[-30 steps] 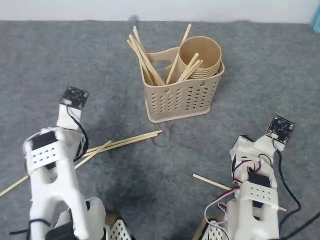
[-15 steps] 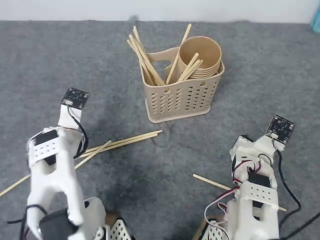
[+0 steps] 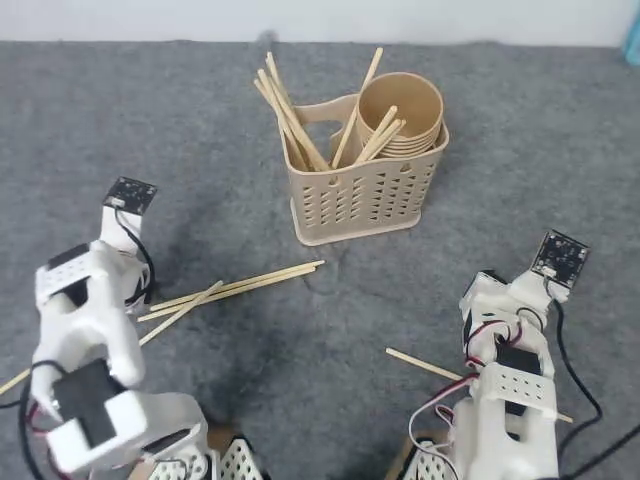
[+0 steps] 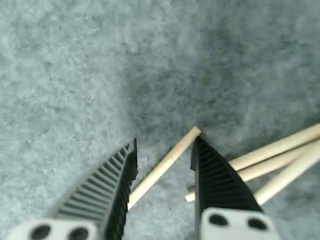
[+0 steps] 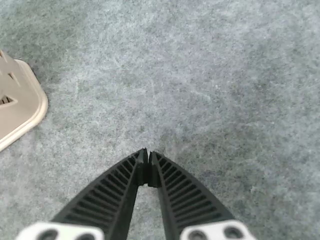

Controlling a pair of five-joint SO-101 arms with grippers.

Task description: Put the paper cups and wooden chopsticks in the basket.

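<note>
The beige perforated basket point(image 3: 365, 195) stands at the back centre and holds a stack of paper cups point(image 3: 400, 110) and several wooden chopsticks point(image 3: 290, 120). More chopsticks point(image 3: 240, 284) lie loose on the grey carpet beside the left arm point(image 3: 85, 320). My left gripper point(image 4: 165, 144) is open just above the carpet, and the end of one chopstick point(image 4: 167, 159) lies between its fingers. Other chopsticks point(image 4: 280, 150) lie just outside one finger. One single chopstick point(image 3: 430, 368) lies by the right arm point(image 3: 510, 370). My right gripper point(image 5: 148, 152) is shut and empty over bare carpet.
A corner of the basket's base point(image 5: 20, 107) shows at the edge of the right wrist view. Grey carpet point(image 3: 200, 120) covers the whole table. A pale wall runs along the far edge.
The left arm has swung a little to the left and lowered over the loose chopsticks. The right arm has not moved.
</note>
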